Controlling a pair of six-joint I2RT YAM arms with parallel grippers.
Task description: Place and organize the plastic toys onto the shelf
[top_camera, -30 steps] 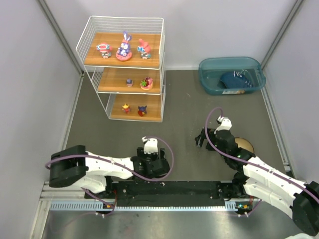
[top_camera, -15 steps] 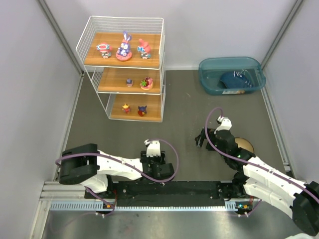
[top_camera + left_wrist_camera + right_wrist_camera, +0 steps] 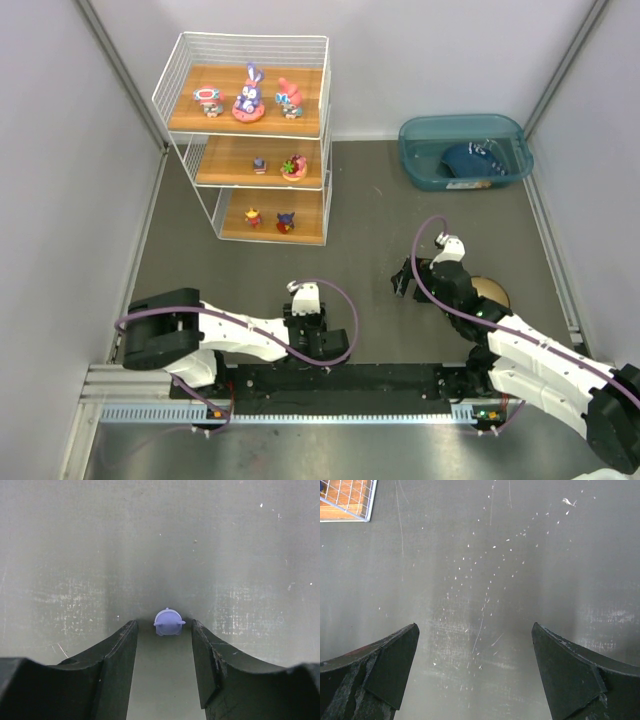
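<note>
A tiny purple toy lies on the grey table right between the fingertips of my left gripper, with a thin gap on each side. Those jaws stand narrow but open. In the top view the left gripper points down near the arm bases and hides the toy. My right gripper is wide open over bare table, seen at mid right. The white wire shelf stands far left. It holds three figurines on the top board, two on the middle, two on the bottom.
A teal bin with a dark blue item sits at the back right. A tan bowl lies just behind my right arm. A corner of the shelf shows in the right wrist view. Grey walls close in on both sides.
My left wrist has shifted slightly toward the arm bases and its jaws have narrowed around the purple toy. The right arm has not moved.
</note>
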